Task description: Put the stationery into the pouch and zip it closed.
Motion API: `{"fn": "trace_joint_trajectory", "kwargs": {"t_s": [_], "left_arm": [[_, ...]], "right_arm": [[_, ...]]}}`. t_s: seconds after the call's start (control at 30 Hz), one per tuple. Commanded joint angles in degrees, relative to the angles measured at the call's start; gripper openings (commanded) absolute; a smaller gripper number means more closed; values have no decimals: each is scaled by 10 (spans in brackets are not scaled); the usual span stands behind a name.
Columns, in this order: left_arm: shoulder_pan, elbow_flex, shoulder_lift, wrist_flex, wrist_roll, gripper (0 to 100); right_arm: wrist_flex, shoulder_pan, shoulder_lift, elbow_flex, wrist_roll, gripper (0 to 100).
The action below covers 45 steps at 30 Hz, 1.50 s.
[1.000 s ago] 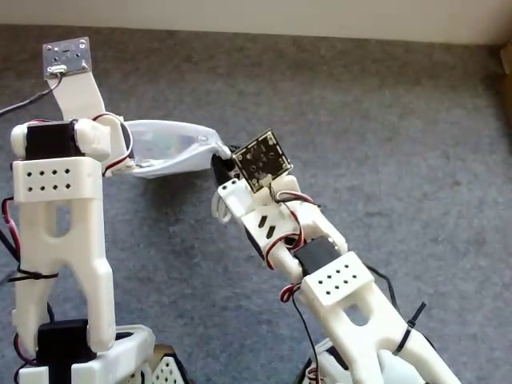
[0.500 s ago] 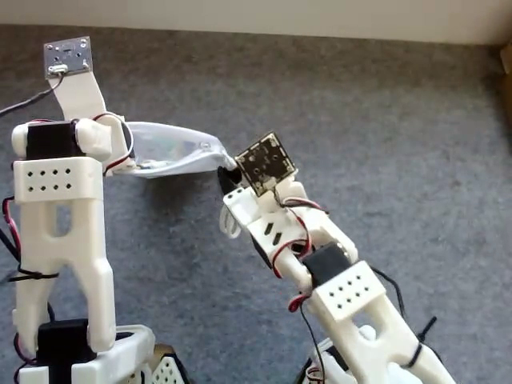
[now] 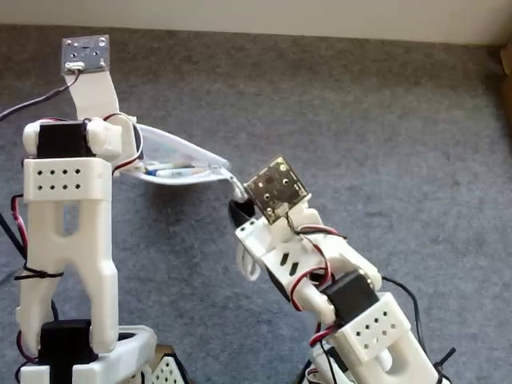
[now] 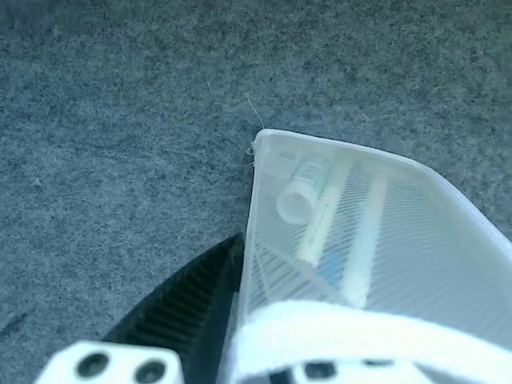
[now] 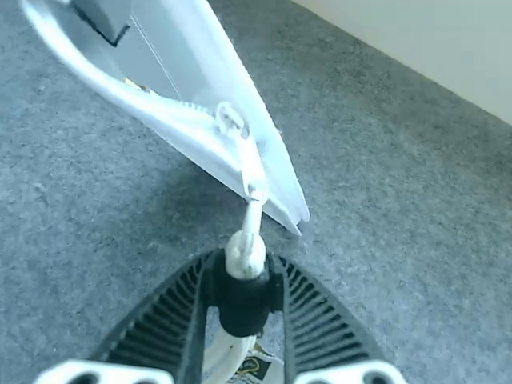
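A translucent white pouch [image 3: 172, 156] hangs off the grey carpet between the two arms. Inside it lie pens [image 3: 172, 170], and they show through its ribbed side as pale sticks [image 4: 320, 216] in the left wrist view. My left gripper [image 4: 256, 320] is shut on one end of the pouch [image 4: 376, 240], a black finger on each side. At the pouch's other end, my right gripper [image 5: 244, 276] is shut on the white zipper pull [image 5: 244, 252], whose cord leads to the slider [image 5: 228, 120] on the pouch's edge [image 5: 200, 88]. In the high view this gripper [image 3: 238, 200] sits just right of the pouch.
Grey carpet [image 3: 384, 120] covers the whole work surface, with open room to the right and at the back. A pale wall strip [image 3: 280, 16] runs along the far edge. A brown object [image 3: 507, 72] touches the right edge.
My right arm has drawn back toward the near side with the zipper pull. The pouch's right end followed it, and the pens now show inside. The left arm shifted slightly right.
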Motion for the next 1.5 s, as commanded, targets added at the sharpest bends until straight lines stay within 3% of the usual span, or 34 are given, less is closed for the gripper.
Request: {"fn": "trace_joint_trajectory", "kwargs": {"t_s": [0.0,0.57,0.87,1.13,1.47], "left_arm": [[26,10,6,-12,-10,6],[145,-55,5,-7,-11,8],[213,-56,5,-10,-105,8],[238,-60,5,-12,-175,201],[276,-171,12,-12,-226,206]], "right_arm": [[37,-10,-51,-14,0,5],[40,-67,-233,144,2,5],[40,-67,-253,152,2,5],[39,-68,-253,170,2,5],[24,-116,-254,204,55,5]]}}
